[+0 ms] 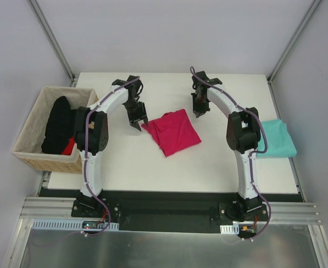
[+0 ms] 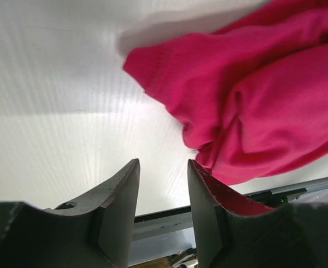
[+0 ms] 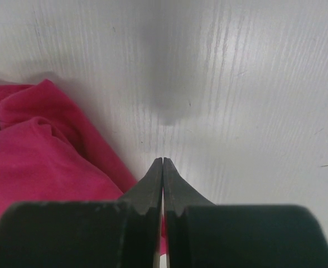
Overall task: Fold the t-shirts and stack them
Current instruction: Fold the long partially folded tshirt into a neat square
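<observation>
The crimson-pink t-shirt point(image 1: 172, 132) lies folded into a rough diamond in the middle of the white table point(image 1: 125, 167). My left gripper point(image 1: 137, 123) hovers just off its left corner, open, nothing between its fingers. The left wrist view has the pink t-shirt point(image 2: 253, 106) beside the right finger. My right gripper point(image 1: 198, 112) stands just off the shirt's upper right edge, shut with nothing in it. In the right wrist view the pink t-shirt point(image 3: 35, 162) lies left of my shut right gripper point(image 3: 163, 161). A teal t-shirt point(image 1: 275, 139) lies folded at the table's right edge.
A woven wicker basket point(image 1: 33, 134) stands off the table's left side, holding dark point(image 1: 57, 128) and red point(image 1: 69, 147) cloth. Metal frame posts rise at the table's far corners. A black rail runs along the near edge by the arm bases.
</observation>
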{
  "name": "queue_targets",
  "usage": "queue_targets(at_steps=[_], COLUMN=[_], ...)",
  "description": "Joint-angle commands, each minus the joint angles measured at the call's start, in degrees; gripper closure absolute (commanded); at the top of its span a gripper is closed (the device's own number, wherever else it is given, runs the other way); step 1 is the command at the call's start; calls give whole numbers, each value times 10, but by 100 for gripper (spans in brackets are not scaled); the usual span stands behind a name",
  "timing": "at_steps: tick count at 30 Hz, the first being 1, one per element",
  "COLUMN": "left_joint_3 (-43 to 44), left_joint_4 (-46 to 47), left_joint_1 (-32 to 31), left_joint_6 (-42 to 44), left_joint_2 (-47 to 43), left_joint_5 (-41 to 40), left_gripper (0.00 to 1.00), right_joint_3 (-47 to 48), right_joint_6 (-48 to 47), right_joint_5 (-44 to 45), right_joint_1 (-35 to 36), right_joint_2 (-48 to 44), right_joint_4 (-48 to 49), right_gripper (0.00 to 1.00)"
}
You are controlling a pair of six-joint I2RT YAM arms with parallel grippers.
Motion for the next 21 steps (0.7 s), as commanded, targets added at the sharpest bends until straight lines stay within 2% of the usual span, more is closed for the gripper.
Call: queue_targets(at_steps=[1, 8, 13, 21], left_joint_3=[-16, -9, 6, 48], left_joint_4=[-29, -33, -36, -44], left_joint_1=[15, 16, 16, 16], left_joint_6=[-17, -14, -9, -6], left_joint_2=[-3, 26, 53, 97], left_joint_5=[-18, 0, 12, 31], left_gripper=[61, 62, 70, 71], right_joint_3=[34, 20, -2, -5], right_joint_6=[7, 11, 11, 7], right_joint_5=[-25, -33, -27, -24], right_joint_1=[-4, -3, -3, -9], right_joint_2=[11, 9, 2, -10], right_joint_4=[-8, -8, -4, -7], right_gripper=[99, 99, 99, 99])
